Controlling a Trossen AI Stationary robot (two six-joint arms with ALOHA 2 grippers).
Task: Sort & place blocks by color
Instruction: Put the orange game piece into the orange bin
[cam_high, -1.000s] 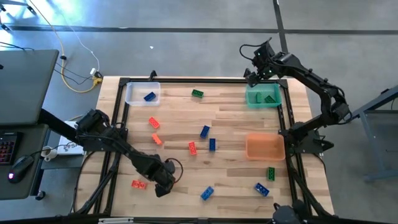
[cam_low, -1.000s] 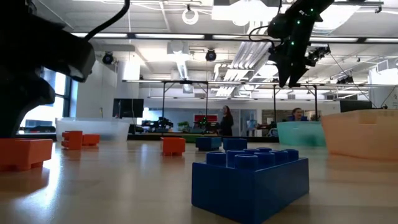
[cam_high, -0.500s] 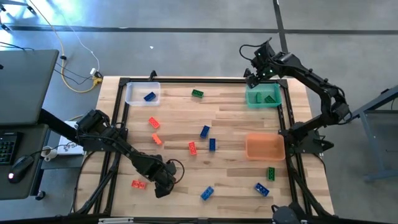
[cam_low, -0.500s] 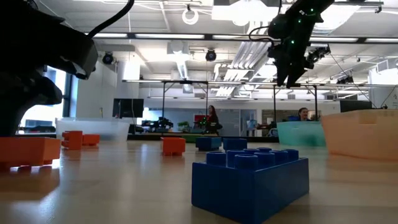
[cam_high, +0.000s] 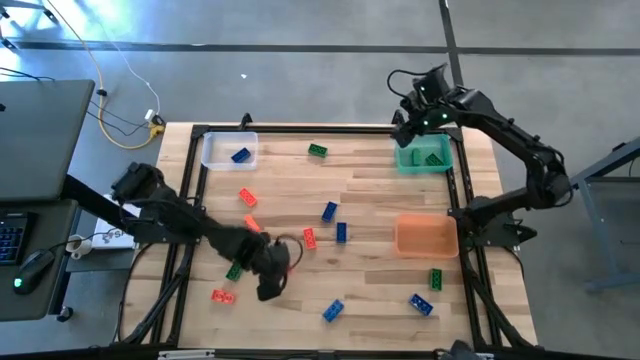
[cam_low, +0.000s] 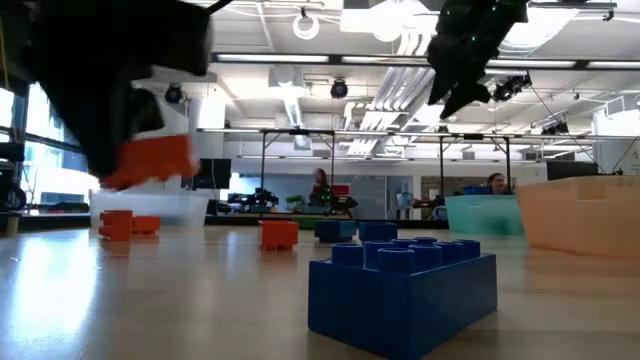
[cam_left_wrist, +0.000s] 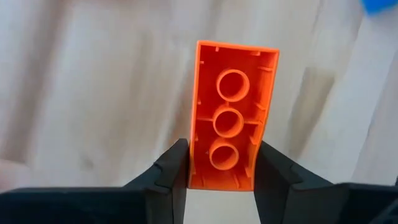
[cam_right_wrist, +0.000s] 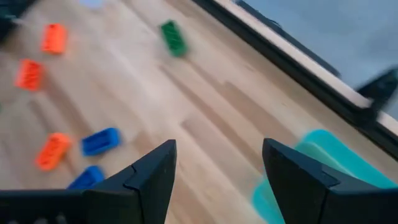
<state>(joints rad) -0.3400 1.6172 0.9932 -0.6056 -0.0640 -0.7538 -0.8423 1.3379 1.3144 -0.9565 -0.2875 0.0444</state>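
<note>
My left pincer (cam_left_wrist: 219, 171) pinches an orange brick (cam_left_wrist: 231, 116), lifted clear of the wooden table (cam_high: 380, 195).

From my left wrist I see the brick's hollow underside: glossy plastic, three round tubes in a row, thin ribs, my dark fingers (cam_left_wrist: 171, 174) pressed on its long sides. The high view hides the brick under my wrist and shows instead the scattered studded blocks and the clear bin (cam_high: 229, 151), green bin (cam_high: 424, 156) and orange bin (cam_high: 426, 236). My right pincer (cam_right_wrist: 217, 168) hangs spread above the green bin's corner. The low view adds a blue brick (cam_low: 402, 290), close up.
</note>
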